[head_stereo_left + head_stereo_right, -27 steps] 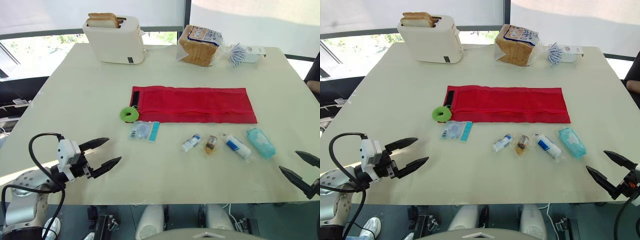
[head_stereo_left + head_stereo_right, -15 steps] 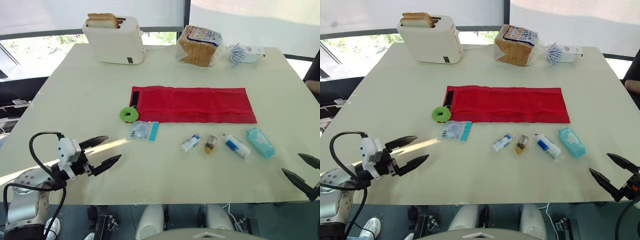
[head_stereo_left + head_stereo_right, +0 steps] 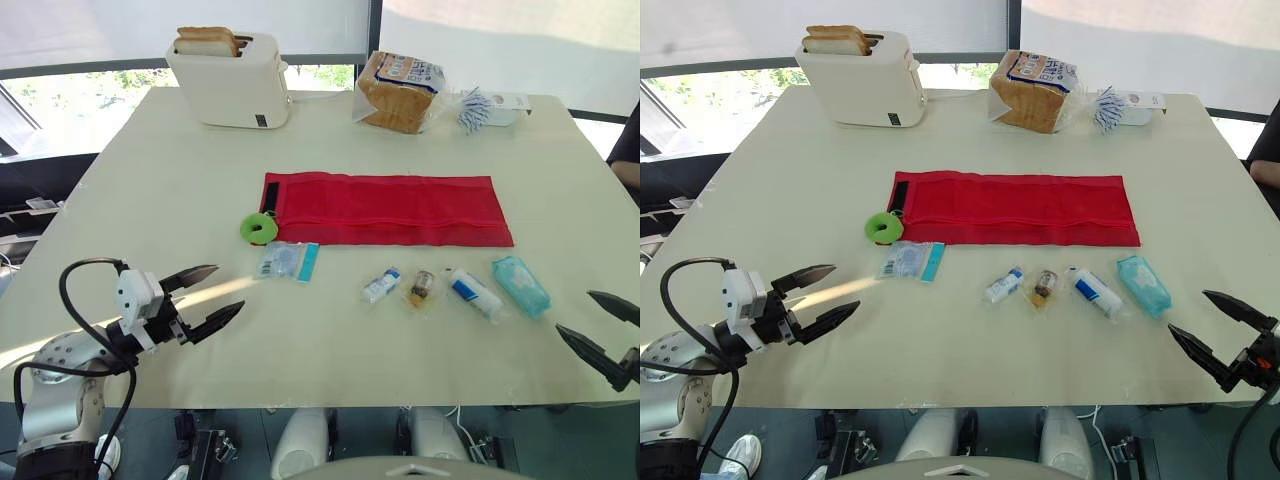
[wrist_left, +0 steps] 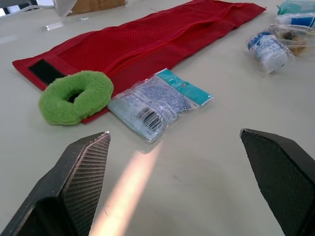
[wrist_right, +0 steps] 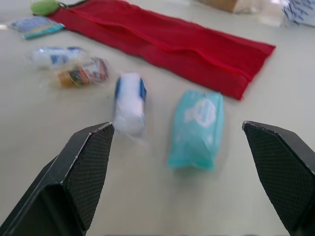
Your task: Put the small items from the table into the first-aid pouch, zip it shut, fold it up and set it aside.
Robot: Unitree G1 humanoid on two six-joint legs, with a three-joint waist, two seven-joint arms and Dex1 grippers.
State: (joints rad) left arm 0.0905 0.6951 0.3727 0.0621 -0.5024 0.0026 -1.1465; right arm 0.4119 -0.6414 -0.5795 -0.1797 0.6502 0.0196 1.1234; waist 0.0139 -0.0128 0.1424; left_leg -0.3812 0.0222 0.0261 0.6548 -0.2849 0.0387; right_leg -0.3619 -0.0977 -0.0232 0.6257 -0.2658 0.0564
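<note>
Cream table (image 3: 150, 180), red pouch (image 3: 390, 210) unfolded, teal packet (image 3: 521, 286) nearby

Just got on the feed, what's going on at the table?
Nothing is held or packed yet. The red pouch lies unrolled on the table, with the flat packet, small bottle, vial, bandage roll and teal wipes pack loose in front of it. The left gripper hovers near the packet, the right gripper near the wipes pack, both jaws open.
</note>
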